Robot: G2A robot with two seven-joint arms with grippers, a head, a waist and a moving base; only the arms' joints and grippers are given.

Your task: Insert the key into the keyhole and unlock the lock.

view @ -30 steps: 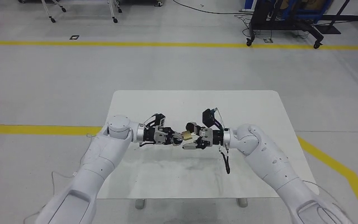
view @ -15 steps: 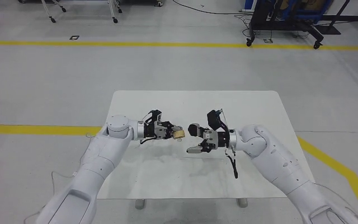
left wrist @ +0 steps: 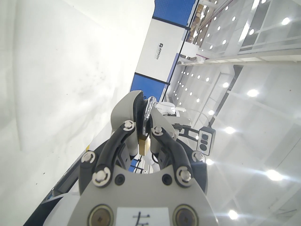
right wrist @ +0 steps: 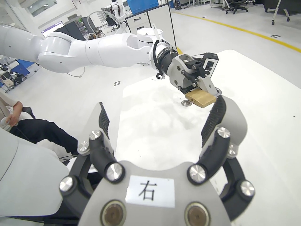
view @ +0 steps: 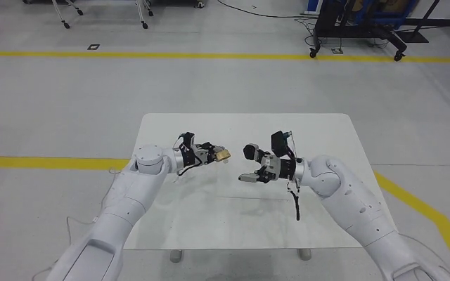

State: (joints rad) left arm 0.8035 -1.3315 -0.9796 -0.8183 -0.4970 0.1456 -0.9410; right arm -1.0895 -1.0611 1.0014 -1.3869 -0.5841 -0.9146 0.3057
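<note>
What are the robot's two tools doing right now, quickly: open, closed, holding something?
Left tool: closed, holding the brass padlock.
Right tool: open, holding nothing.

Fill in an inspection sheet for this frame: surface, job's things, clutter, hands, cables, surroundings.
Surface: white table, a few dark specks.
Job's things: brass padlock gripped by the left hand; small metal ring at one end; cannot tell whether a key is in it.
Clutter: nothing seen.
Hands: left hand shut on the padlock; right hand open, holding nothing, apart from the padlock.
Cables: black cable hanging at the right wrist.
Surroundings: yellow floor lines; dark wheeled cart.
</note>
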